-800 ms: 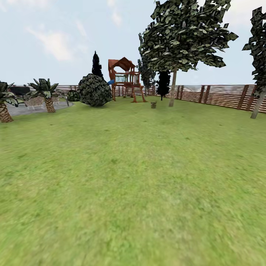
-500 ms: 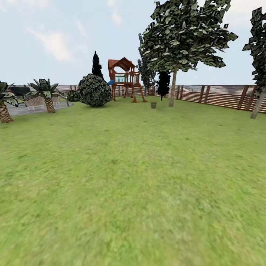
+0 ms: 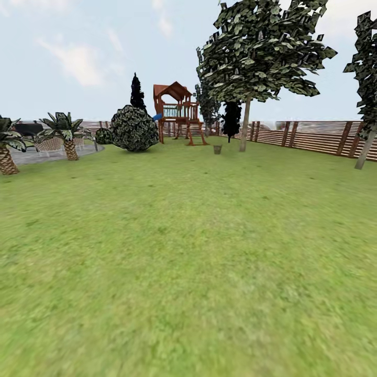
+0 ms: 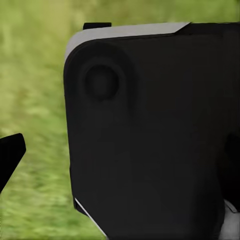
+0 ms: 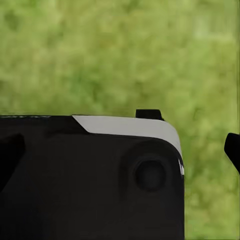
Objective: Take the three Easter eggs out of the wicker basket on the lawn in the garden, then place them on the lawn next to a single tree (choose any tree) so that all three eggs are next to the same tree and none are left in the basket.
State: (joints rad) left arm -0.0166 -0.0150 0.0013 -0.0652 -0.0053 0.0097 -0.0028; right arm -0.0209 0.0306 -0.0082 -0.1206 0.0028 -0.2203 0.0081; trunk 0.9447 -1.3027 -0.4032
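Observation:
The wicker basket [image 3: 217, 149] is a tiny brown-grey shape far off on the lawn [image 3: 188, 251], just left of a tall tree [image 3: 244, 128] with a pale trunk. The Easter eggs are hidden at this distance. In the left wrist view, my left gripper [image 4: 120, 152] hangs over grass in front of a black part of the robot, one dark fingertip [image 4: 11, 152] at the frame's edge. My right gripper [image 5: 120, 150] looks the same, with a fingertip [image 5: 233, 149] at the edge. Both have their fingers wide apart and hold nothing.
A red-brown play tower [image 3: 178, 112] and a round bush [image 3: 133, 128] stand at the back. Short palms [image 3: 65, 133] edge a paved area on the left. A slatted fence [image 3: 314, 136] runs along the right, with another tree [image 3: 366, 141] in front of it.

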